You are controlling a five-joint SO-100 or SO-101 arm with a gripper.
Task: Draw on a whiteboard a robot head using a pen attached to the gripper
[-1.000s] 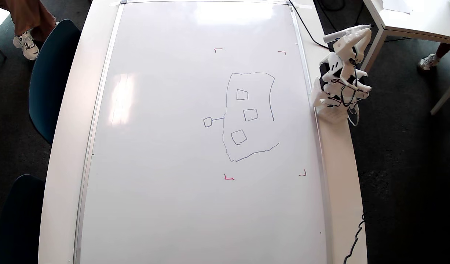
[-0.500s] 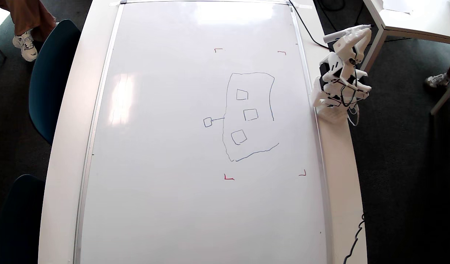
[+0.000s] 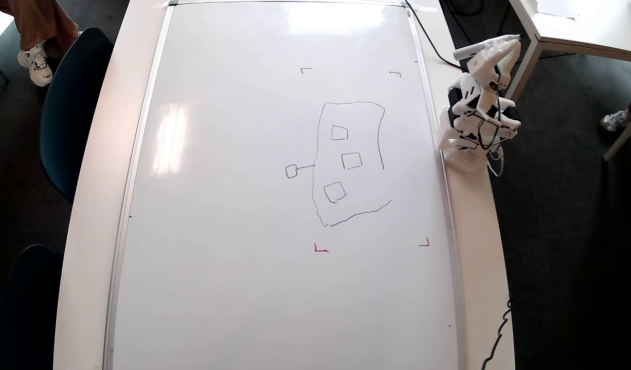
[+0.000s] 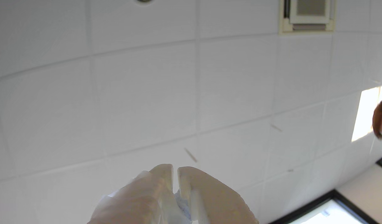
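The whiteboard [image 3: 233, 205] fills most of the overhead view. On its right half is the robot head [image 3: 350, 163], a wobbly dark outline with three small squares inside and a stalked square at its left. The white arm is folded up off the board's right edge. Its gripper [image 3: 506, 45] points up at the ceiling, well away from the drawing. The white pen [image 3: 482, 47] lies crosswise at the gripper's top, dark tip to the right. In the wrist view the gripper [image 4: 175, 169] has its fingers nearly together, with something pale blue-white pinched lower down.
Red corner marks [image 3: 320, 249] frame the drawing. A black cable [image 3: 431, 43] runs off the board's top right. A smaller white table [image 3: 577, 25] stands at the upper right, dark chairs [image 3: 71, 108] at the left. People's shoes [image 3: 35, 61] show at both sides.
The arm, pen and drawing have not moved. A person's shoe at the right edge has shifted further right and down.
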